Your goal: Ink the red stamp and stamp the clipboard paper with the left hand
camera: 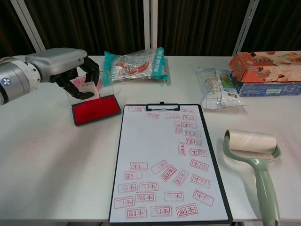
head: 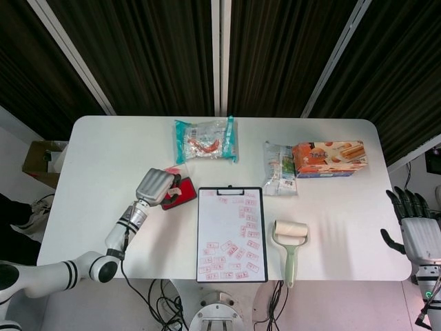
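Observation:
My left hand (camera: 66, 65) (head: 157, 185) holds the small red stamp (camera: 89, 87) in its fingertips, just over the far edge of the open red ink pad (camera: 96, 109) (head: 173, 201). I cannot tell whether the stamp touches the pad. The hand hides most of the pad's clear, ink-smeared lid. To the right lies the black clipboard (camera: 225, 197) (head: 231, 189), whose white paper (camera: 150, 141) (head: 220, 227) bears several red stamp marks. My right hand (head: 419, 234) hangs past the table's right edge with its fingers apart and nothing in it; the chest view does not show it.
A teal snack bag (camera: 136, 63) lies at the back behind the ink pad. A clear packet (camera: 216, 87) and an orange biscuit box (camera: 265, 66) are at the back right. A green lint roller (camera: 251, 143) lies right of the clipboard.

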Motion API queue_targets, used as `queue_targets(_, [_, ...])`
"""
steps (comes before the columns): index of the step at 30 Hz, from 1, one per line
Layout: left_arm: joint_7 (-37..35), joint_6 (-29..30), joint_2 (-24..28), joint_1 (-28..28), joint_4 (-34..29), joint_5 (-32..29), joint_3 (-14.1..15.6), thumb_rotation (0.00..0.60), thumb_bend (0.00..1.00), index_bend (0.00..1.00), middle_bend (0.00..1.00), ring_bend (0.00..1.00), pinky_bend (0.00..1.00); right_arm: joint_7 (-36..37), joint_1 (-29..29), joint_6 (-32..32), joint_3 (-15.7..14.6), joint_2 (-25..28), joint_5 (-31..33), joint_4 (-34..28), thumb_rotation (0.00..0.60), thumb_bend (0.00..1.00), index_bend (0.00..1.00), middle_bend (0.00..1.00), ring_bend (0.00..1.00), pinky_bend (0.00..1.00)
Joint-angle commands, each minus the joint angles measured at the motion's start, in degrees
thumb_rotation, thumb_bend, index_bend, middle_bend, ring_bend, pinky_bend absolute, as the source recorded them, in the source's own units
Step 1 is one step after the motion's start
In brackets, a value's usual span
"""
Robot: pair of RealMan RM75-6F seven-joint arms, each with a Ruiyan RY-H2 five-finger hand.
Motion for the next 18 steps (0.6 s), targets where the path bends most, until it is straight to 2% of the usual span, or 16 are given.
queue_targets(1, [0.9, -1.3, -1.6, -1.0, 2.3, -1.6, -0.6, 0.6, 0.46, 0.67, 0.68, 1.0, 1.0, 0.1, -0.1, 0.0, 0.0, 0.1, 0.1, 0.1, 0.6, 0.22, 0.0, 0.0, 0.0, 0.0])
queue_targets(6, [2.0, -2.4, -3.3, -1.7, 6.0, -3.1, -0.4, 0.6, 0.46, 0.67, 0.68, 1.0, 1.0, 0.6, -0.2, -0.1, 0.0, 0.2, 0.5, 0.5, 0.6, 0.22, 0.0, 0.0, 0.0, 0.0])
queue_targets(18, [2.6, -4.1, -5.6, -2.2, 10.1, -4.7, 0.3, 0.6, 0.47, 0.68, 0.69, 1.0, 1.0, 1.4, -0.2, -0.7, -0.2, -0.2, 0.6, 1.4, 0.6, 0.22, 0.0, 0.0, 0.0, 0.0])
